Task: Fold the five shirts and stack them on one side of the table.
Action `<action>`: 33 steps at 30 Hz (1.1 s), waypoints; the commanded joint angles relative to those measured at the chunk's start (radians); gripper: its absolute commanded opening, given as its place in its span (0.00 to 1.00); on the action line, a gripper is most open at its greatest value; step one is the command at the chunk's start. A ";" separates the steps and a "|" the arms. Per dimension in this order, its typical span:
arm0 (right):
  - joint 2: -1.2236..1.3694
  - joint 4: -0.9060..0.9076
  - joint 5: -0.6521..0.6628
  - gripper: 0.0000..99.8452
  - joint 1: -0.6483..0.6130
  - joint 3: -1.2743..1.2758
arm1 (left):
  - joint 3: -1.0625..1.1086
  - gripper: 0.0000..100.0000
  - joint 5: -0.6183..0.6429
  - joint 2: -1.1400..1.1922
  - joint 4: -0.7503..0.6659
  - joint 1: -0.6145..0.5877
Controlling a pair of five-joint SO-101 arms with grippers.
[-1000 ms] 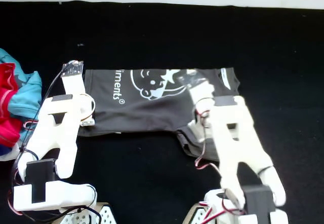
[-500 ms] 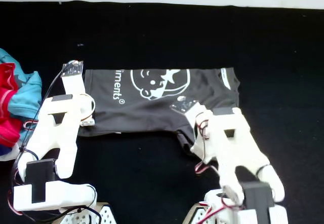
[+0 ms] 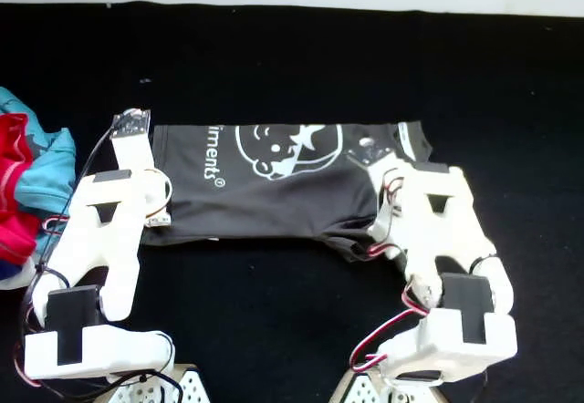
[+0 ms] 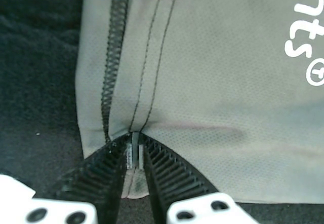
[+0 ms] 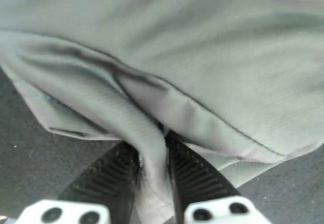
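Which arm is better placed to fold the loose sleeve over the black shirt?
Probably right: the right gripper is shut on the bunched sleeve; the left gripper pinches the hem of the black shirt at the opposite end.

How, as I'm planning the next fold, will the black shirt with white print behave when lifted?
Probably floppy: the black fabric shirt with white print bunches where the right end effector pinches it. Likely light, since the thin cloth lies flat. Unlikely to slip: the ridged left end effector clamps its hem.
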 commanded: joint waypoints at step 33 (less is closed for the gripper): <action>0.581 0.357 -0.559 0.16 0.097 -1.475 | 0.001 0.01 0.005 0.007 -0.035 0.012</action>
